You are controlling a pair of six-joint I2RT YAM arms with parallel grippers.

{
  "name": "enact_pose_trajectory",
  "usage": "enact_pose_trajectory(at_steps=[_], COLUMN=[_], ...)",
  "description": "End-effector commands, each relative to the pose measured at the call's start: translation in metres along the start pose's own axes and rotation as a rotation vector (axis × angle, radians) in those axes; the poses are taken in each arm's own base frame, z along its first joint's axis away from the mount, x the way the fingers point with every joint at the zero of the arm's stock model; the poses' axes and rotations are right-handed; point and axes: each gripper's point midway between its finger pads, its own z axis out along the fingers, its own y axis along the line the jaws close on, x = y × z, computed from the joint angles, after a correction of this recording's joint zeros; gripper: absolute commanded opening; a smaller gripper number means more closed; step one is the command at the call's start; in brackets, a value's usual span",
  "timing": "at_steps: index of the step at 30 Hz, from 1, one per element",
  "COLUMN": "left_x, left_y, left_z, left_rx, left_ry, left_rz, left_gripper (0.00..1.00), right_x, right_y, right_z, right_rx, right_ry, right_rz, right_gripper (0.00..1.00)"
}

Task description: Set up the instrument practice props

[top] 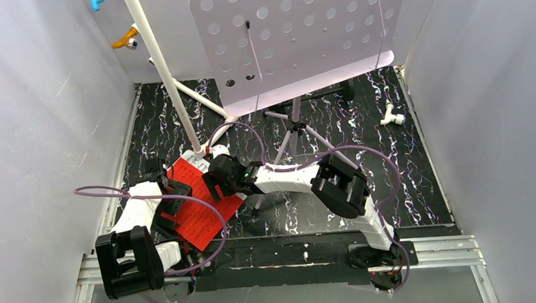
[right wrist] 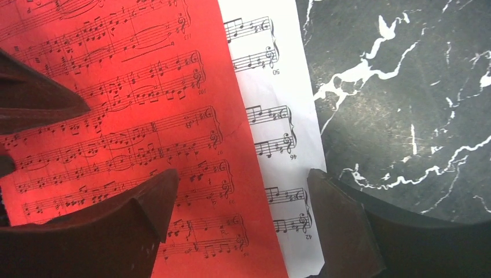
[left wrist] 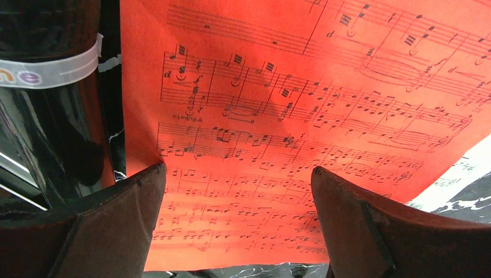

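The red music sheet (top: 201, 203) lies flat on the black marbled table, over the white music sheet (top: 196, 157), which shows only as a strip along one edge. My left gripper (top: 174, 196) is open, its fingers (left wrist: 118, 223) low over the red sheet (left wrist: 301, 116). My right gripper (top: 219, 184) is open, straddling the edge where the red sheet (right wrist: 127, 104) overlaps the white sheet (right wrist: 272, 121). The lilac perforated music stand (top: 301, 41) stands on tripod legs (top: 293, 133) at the back. I cannot make out the microphone.
A white PVC pipe frame (top: 166, 74) slants up at the back left. A white pipe fitting (top: 391, 117) lies at the back right. Blue (top: 98, 2) and orange (top: 125, 41) pieces hang at the top left. A black object (top: 341, 91) sits behind the stand. Grey walls close in both sides.
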Motion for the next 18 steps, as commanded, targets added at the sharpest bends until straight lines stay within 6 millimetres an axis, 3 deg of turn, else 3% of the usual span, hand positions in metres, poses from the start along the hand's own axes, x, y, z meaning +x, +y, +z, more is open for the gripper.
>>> enact_pose_trajectory(at_steps=[1, 9, 13, 18], left_x=[-0.001, 0.0, 0.001, 0.002], left_y=[0.008, 0.009, 0.01, 0.01], left_z=[0.002, 0.006, 0.01, 0.012], left_rx=[-0.035, -0.044, -0.047, -0.049], left_ry=[-0.011, -0.006, 0.001, 0.009], left_rz=[-0.013, -0.007, 0.003, 0.028], left_gripper=[0.94, 0.94, 0.94, 0.92], right_x=[-0.004, -0.012, -0.021, -0.015], right_y=[0.018, 0.008, 0.02, 0.03], right_z=[-0.001, -0.016, -0.034, -0.041], right_rx=[-0.061, -0.003, -0.035, -0.119], right_ry=[0.009, -0.016, -0.043, -0.063], right_rz=[0.029, -0.039, -0.048, 0.005], right_gripper=[0.89, 0.88, 0.92, 0.92])
